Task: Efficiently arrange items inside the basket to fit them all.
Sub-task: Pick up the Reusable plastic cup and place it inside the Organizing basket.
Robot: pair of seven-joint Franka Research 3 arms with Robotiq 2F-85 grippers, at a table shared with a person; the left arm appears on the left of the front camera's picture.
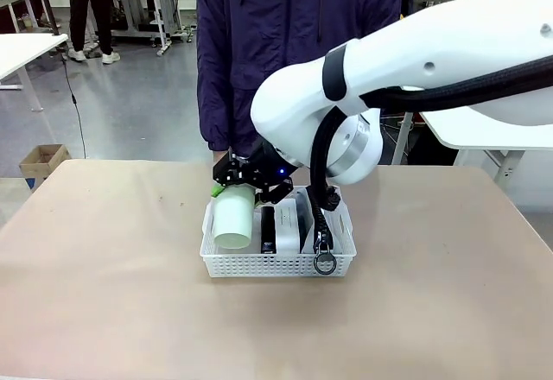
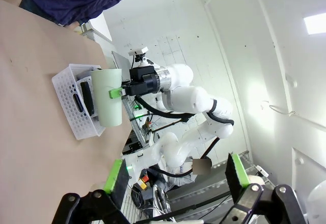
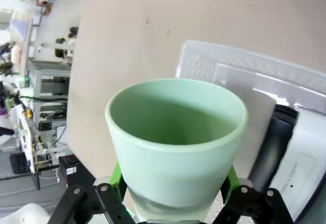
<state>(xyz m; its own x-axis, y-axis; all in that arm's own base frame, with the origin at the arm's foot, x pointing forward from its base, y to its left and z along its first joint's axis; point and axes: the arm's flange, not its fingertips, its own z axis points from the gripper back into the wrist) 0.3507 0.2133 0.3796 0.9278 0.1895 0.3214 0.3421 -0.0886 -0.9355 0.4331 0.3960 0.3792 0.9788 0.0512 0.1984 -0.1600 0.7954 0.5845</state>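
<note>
Gripping the cup (image 1: 233,219), the right pincer (image 1: 244,183) hangs over the basket (image 1: 276,265) beside the stapler (image 1: 268,228).

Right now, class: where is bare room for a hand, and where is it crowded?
Bare table lies left, right and front of the basket. Inside is crowded: cup in the right gripper, stapler, box, pouch.

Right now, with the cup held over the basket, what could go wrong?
1. The right hand grips the cup by its side, and the cup lies tilted, so it may slip out.
2. The stapler and the box already fill the basket beside it; the cup may jam or push them.
3. The pouch's ring hangs over the rim and could snag.
</note>
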